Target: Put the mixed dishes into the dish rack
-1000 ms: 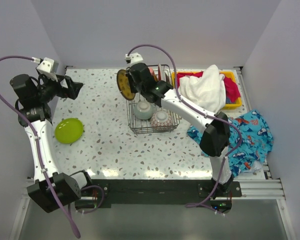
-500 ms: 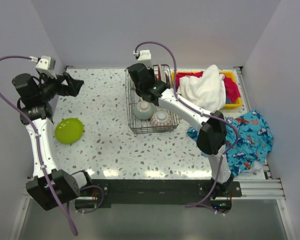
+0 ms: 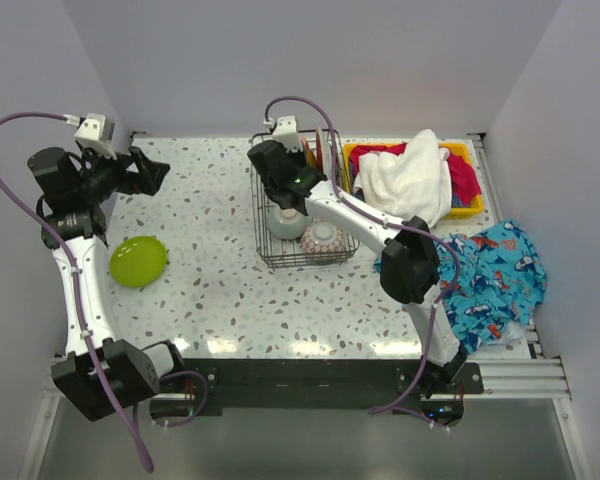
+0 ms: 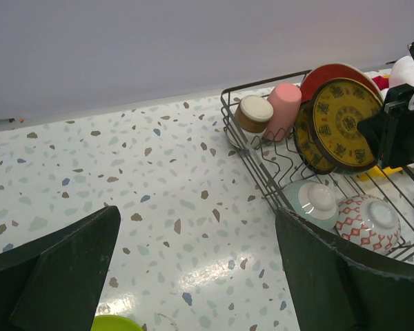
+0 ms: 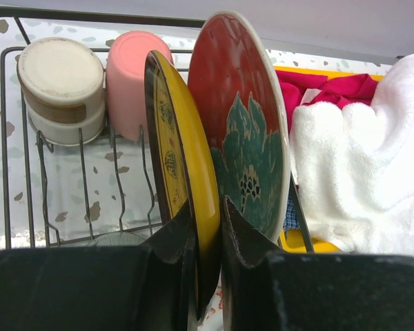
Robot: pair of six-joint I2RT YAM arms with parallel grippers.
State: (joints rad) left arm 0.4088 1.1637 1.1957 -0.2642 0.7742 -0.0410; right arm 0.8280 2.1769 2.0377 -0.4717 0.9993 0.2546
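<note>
The dish rack point(image 3: 280, 252) stands at the back middle of the table. My right gripper point(image 5: 207, 234) is shut on an amber patterned plate point(image 5: 204, 186), held on edge in the rack between a second amber plate point(image 4: 305, 141) and the red teal-flowered plate point(image 5: 241, 138). A pink cup point(image 5: 127, 76) and a cream cup point(image 5: 58, 83) lie at the rack's back. A pale green bowl point(image 4: 314, 202) and a patterned bowl point(image 4: 369, 221) sit upside down in its front. The lime-green plate point(image 3: 137, 261) lies on the table at the left. My left gripper point(image 3: 152, 170) is open and empty above the back left.
A yellow plastic bin point(image 3: 458, 152) with a white towel point(image 3: 410, 175) and red cloth stands right of the rack. A blue fish-print cloth point(image 3: 495, 280) lies at the right edge. Walls close in the back and both sides.
My right gripper has carried the amber plate from outside the rack's left side rightward and set it among the plates at the rack's back. The left arm has barely moved.
</note>
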